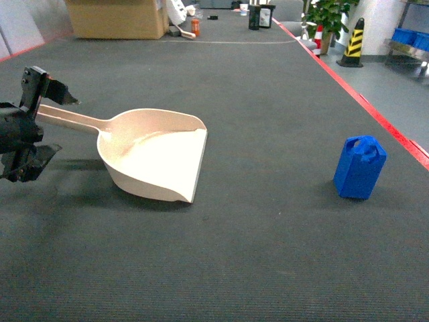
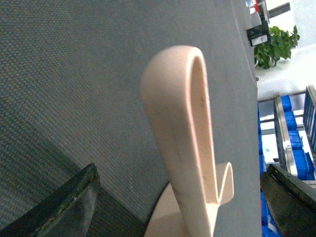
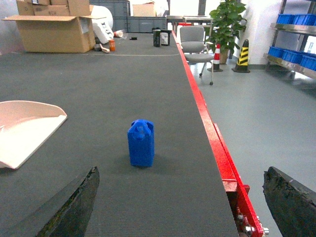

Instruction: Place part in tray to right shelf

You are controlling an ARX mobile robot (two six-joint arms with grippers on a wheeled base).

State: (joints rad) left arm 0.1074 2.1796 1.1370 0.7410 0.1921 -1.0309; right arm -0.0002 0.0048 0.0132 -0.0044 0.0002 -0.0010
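Left gripper (image 1: 41,127) wide open, straddling handle end of tray (image 1: 157,157); handle runs left-to-right, mouth facing right. Part (image 1: 360,167) upright on mat, well right of tray, near red edge. Right gripper (image 3: 180,202) spread open, part straight ahead, nearer arm.

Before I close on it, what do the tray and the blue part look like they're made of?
The tray looks like moulded plastic, pale beige with a smooth, faintly glossy finish; its handle has thick rounded edges in the left wrist view. The part also looks like plastic, uniform bright blue with bevelled corners and a dull sheen. Neither can be confirmed by sight alone.
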